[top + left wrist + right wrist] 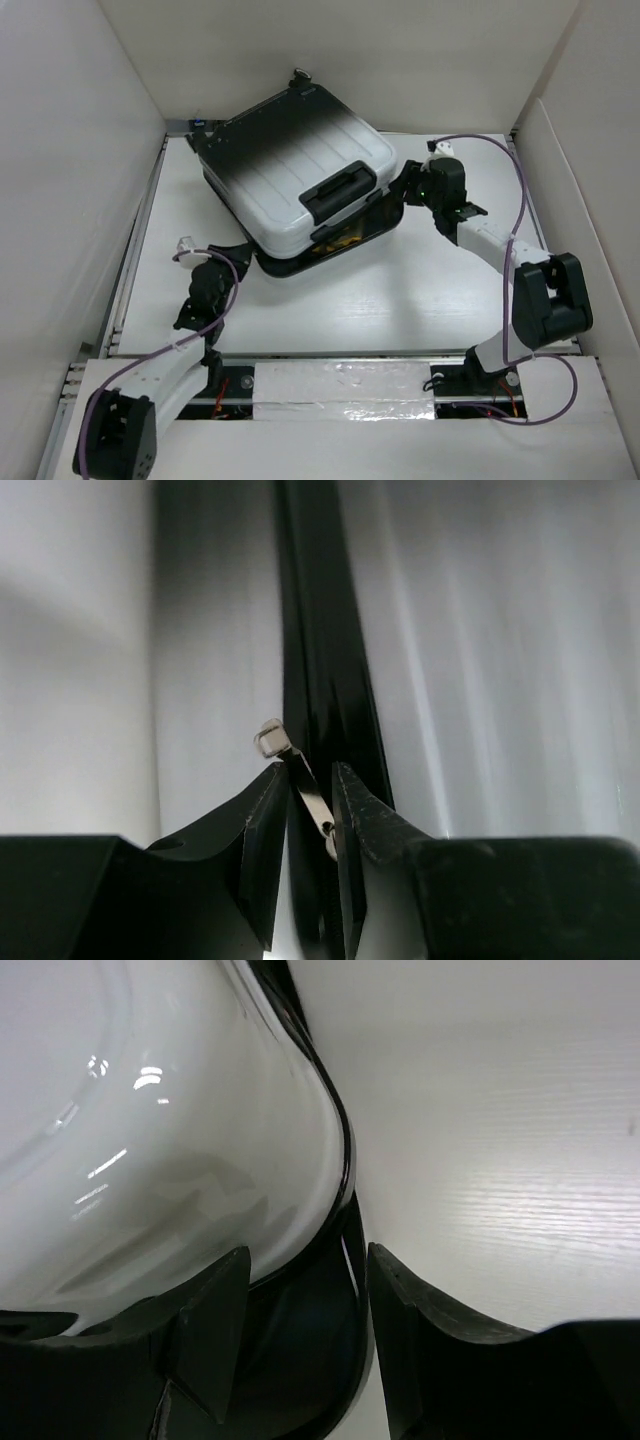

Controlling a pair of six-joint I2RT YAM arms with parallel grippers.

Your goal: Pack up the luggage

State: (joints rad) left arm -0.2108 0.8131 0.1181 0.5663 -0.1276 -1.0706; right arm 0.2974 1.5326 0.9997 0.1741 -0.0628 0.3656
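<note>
The luggage (290,160) lies flat at the back middle of the table, its lid lowered with a narrow gap along the front. Its ribbed shell fades from black to silver-white. My left gripper (238,252) is at the front left corner. In the left wrist view it (310,770) is shut on the metal zipper pull (303,780) on the black zipper track beside the shell (480,680). My right gripper (398,188) is at the right corner. In the right wrist view its jaws (305,1255) are open around the black rim under the white lid (150,1140).
A black handle (340,190) sits on the lid near the front edge. Something yellow (340,243) shows in the gap under the lid. White walls enclose the table (400,290) on the left, back and right. A foil-covered rail (340,390) runs along the near edge.
</note>
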